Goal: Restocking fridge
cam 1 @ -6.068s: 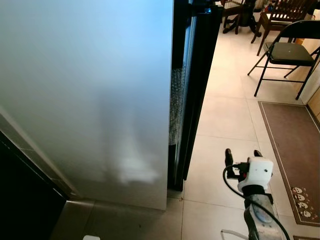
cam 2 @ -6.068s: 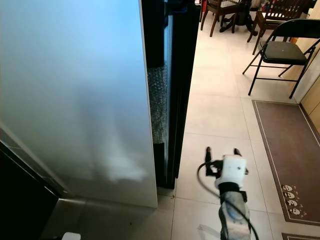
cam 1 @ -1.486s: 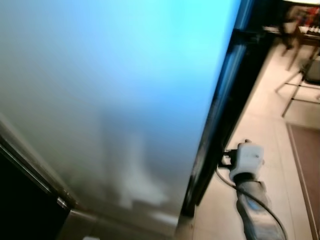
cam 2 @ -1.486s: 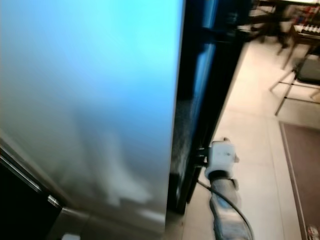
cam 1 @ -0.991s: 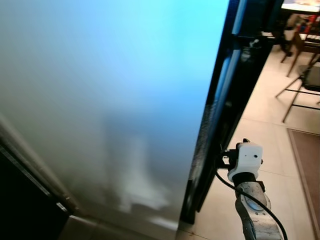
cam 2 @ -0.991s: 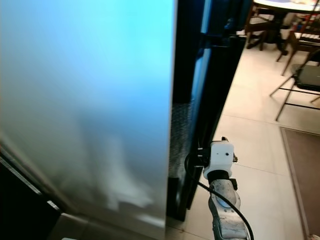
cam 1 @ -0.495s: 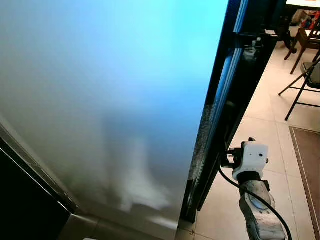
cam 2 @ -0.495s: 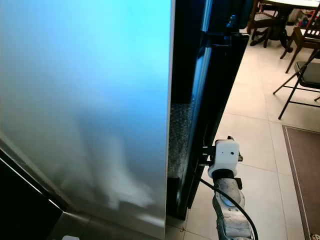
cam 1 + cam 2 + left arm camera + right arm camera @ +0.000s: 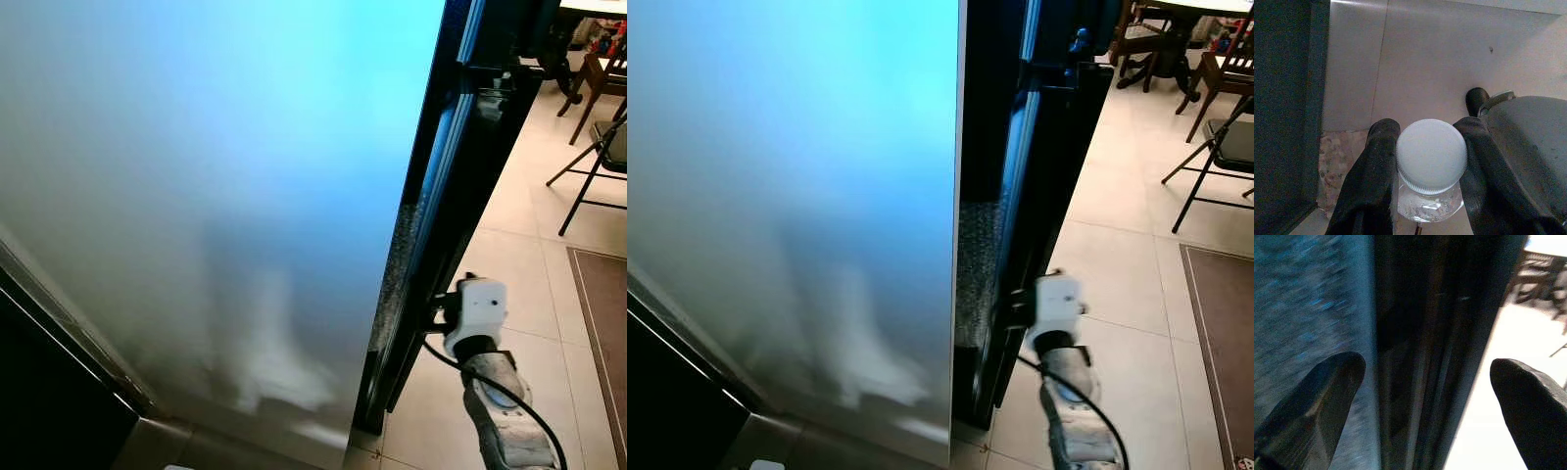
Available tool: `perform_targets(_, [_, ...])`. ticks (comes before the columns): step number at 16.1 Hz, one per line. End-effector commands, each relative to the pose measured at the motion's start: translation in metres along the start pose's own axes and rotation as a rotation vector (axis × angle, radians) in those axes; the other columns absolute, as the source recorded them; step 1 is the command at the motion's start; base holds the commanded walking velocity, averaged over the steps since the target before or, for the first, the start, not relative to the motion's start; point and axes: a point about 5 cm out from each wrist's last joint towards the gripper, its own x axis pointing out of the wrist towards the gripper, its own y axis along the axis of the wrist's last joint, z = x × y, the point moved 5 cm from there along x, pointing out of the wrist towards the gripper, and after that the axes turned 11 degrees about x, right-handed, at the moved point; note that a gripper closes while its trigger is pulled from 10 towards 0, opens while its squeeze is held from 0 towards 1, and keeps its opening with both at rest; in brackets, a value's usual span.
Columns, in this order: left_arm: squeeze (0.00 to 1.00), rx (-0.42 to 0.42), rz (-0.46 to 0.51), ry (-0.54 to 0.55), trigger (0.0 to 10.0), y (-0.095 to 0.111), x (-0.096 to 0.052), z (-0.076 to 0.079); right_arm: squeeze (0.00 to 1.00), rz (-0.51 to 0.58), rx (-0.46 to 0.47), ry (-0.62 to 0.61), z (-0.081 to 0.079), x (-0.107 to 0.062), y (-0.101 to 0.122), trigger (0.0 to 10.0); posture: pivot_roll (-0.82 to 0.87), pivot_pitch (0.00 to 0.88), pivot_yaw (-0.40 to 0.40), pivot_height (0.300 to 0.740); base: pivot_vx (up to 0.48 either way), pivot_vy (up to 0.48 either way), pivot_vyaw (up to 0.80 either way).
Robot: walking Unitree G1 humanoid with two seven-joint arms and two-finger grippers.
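Pale floor tiles (image 9: 509, 245) run off to my right toward a folding chair (image 9: 598, 162) and a brown mat (image 9: 600, 323); close before me stands the fridge, its broad silver side panel (image 9: 216, 196) taking most of the head views. Its black door (image 9: 1048, 186) sits along the panel's right edge, and a narrow dark gap with a pebbled strip (image 9: 975, 274) shows between the two.

Right gripper (image 9: 1430, 377): raised at the door's lower front edge. In the right wrist view my two black fingers (image 9: 1317, 396) stand wide apart with the dark door edge running between them. These jaws hold nothing. From the head views I cannot tell whether they touch the door yet.

Left gripper (image 9: 1425, 161): hangs low over the floor. Its jaws are closed on the neck of a clear bottle (image 9: 1430, 203) just under the white cap (image 9: 1431, 155), a finger pressing on each side. This bottle is the item to be stocked and it remains outside the fridge.

Step in hand, by my judgement: opening the fridge door with the right arm while the left arm carries the stock. The task is at an early stage.

Next move, as I judge it: seat the right fingers around or behind the door edge, get a firm purchase, then draw the door outward in an arc. The left arm needs to keep the bottle steady and clear of the swinging door.
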Motion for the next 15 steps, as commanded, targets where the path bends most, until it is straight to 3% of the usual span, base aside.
perform_targets(1, [0.00, 0.002, -0.010, -0.007, 10.0, -0.003, 0.000, 0.001, 0.00, -0.020, -0.006, 0.025, -0.005, 0.003, -0.001, 10.0, -0.13, 0.000, 0.011, 0.740, 0.000, 0.000, 0.00])
perform_targets(15, [0.00, 0.003, -0.013, -0.012, 10.0, -0.003, 0.000, 0.002, 0.00, 0.054, -0.020, -0.026, 0.008, 0.022, 0.023, 10.0, -0.13, 0.000, 0.011, 0.740, 0.000, 0.000, 0.00])
